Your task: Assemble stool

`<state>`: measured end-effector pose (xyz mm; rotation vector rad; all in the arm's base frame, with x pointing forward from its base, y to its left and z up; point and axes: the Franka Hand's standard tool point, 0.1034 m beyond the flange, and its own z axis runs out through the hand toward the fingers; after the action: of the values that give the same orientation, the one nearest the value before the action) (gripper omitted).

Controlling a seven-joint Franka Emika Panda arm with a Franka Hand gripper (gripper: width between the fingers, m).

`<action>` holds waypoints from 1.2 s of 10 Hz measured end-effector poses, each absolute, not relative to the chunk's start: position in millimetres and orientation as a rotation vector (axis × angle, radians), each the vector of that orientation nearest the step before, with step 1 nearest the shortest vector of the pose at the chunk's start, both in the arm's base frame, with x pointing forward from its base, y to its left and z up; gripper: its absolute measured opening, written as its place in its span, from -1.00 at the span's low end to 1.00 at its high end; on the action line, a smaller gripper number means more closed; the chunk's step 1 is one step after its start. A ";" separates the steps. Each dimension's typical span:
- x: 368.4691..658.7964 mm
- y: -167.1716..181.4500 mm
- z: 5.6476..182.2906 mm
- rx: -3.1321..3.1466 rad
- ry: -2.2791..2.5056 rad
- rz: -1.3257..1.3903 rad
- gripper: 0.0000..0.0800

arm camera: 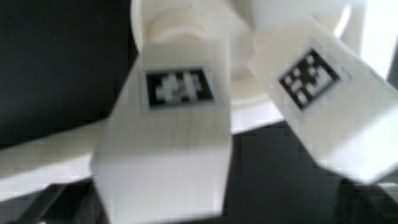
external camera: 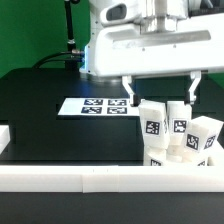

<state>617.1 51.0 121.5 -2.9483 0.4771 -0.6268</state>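
Note:
In the exterior view three white stool legs, the left [external camera: 152, 120], the middle [external camera: 179, 121] and the right [external camera: 206, 133], stand, the right one leaning over, with tags facing front, on the white seat [external camera: 176, 158]. The seat is partly hidden behind the front rail. My gripper [external camera: 160, 92] hangs just above the left and middle legs, its fingers wide apart and holding nothing. In the blurred wrist view one long leg [arm camera: 175, 130] runs toward the camera, and a second leg [arm camera: 317, 85] leans beside it. Both show their tags.
The marker board [external camera: 98, 105] lies on the black table to the exterior view's left of the legs. A long white rail [external camera: 90, 178] borders the table's front, and another rail [external camera: 217, 160] shows at the exterior view's left edge.

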 end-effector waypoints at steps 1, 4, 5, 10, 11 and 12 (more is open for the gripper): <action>618.9 48.2 131.2 -2.950 0.469 -0.589 0.62; 620.5 41.8 137.5 -2.951 0.474 -0.581 0.62; 619.6 41.6 136.6 -2.952 0.475 -0.567 0.62; 610.7 33.1 127.6 -2.972 0.409 -0.135 0.62; 614.3 29.0 127.7 -2.961 0.405 -0.034 0.62; 616.7 29.6 126.9 -2.960 0.406 -0.030 0.62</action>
<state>616.7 29.6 126.9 -2.9598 0.4065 -0.0297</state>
